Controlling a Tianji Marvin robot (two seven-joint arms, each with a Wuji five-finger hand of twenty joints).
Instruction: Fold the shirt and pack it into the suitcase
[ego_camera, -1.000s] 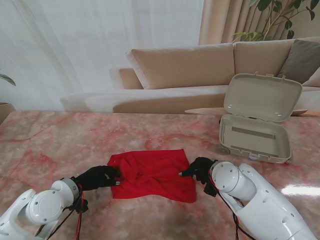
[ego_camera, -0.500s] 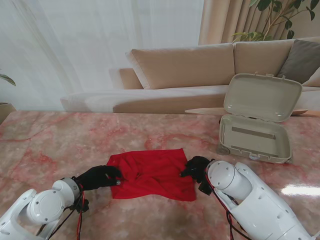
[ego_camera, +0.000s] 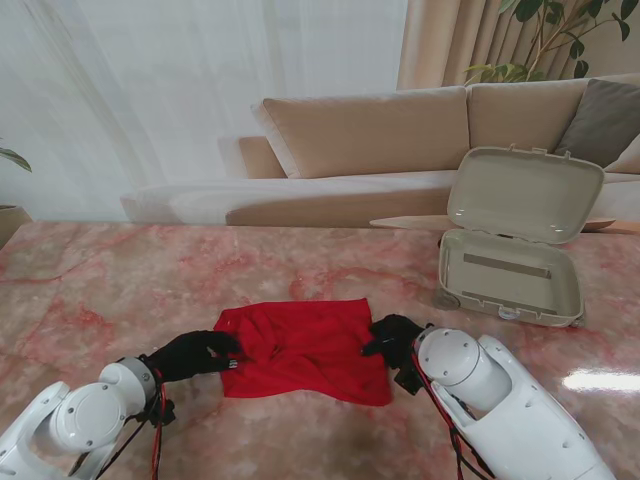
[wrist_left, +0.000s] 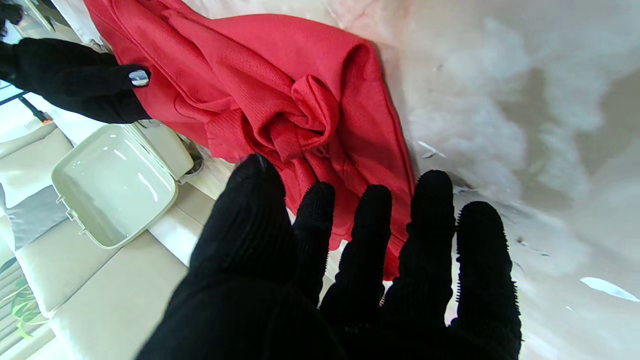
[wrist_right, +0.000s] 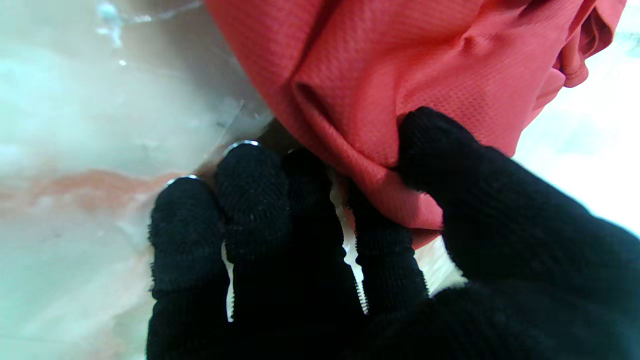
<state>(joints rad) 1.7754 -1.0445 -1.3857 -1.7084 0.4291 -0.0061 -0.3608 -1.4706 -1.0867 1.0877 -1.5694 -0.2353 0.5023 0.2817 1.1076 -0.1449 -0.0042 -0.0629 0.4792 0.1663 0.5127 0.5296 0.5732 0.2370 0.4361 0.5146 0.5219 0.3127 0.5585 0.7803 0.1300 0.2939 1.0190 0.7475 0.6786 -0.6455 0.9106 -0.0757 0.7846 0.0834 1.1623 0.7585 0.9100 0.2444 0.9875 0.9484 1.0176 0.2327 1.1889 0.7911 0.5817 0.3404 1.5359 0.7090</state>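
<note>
Little has changed in the last second: the right hand (ego_camera: 395, 338) has crept slightly inward along the shirt's edge, and the left arm has stayed at the same height. The red shirt (ego_camera: 305, 348) lies rumpled on the marble counter (ego_camera: 120, 290), low in the middle of the frame, between the two hands. The right hand pinches a fold of its right edge between thumb and fingers (wrist_right: 380, 235). The left hand (ego_camera: 195, 354) rests at the shirt's left edge with fingers (wrist_left: 370, 235) spread and nearly straight, gripping nothing. The suitcase (ego_camera: 510, 278) stands open at the right of the frame, well apart from the shirt.
</note>
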